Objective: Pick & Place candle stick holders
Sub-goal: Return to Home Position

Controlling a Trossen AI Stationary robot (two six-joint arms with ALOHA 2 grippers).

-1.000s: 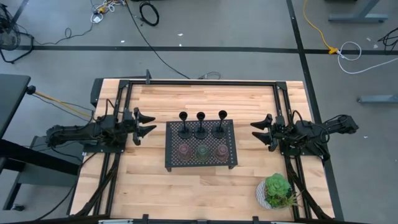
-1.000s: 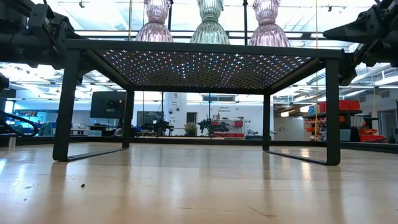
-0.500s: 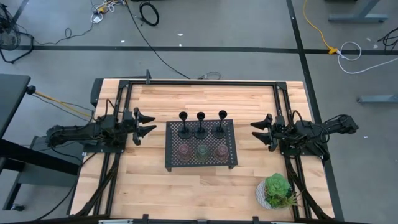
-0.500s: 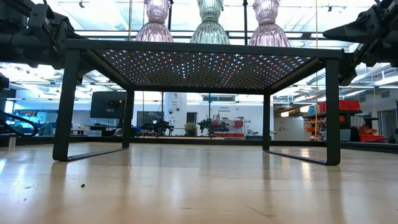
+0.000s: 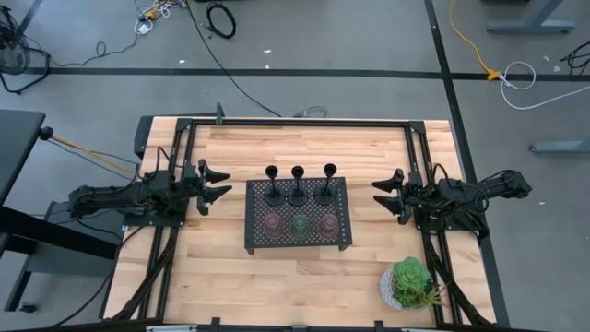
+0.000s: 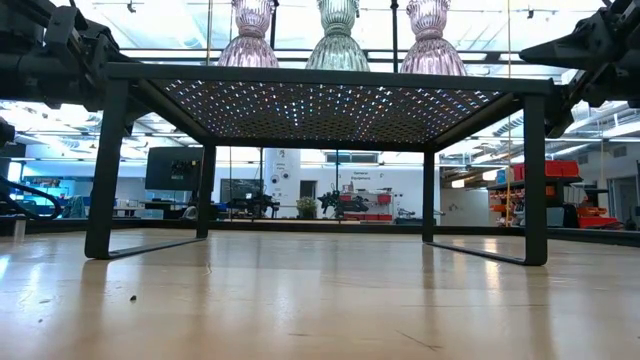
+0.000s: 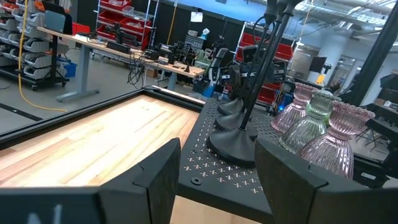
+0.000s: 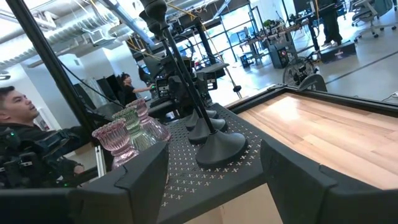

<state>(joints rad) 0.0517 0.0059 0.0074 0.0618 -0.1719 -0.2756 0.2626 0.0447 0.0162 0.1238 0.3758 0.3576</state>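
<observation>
Two empty grippers flank a full rack.
The left gripper (image 5: pixel 224 184) sits off the perforated rack's (image 5: pixel 313 243) left side, fingers spread, holding nothing. The black candle stick holders (image 5: pixel 298 184) line its far row and the glass candle stick holders (image 5: pixel 300 225) its near row. The right gripper (image 5: pixel 378 195), likewise spread and empty, faces them about equally near.

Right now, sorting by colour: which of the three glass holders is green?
The middle glass holder; the left glass holder and right glass holder look pinkish.
</observation>
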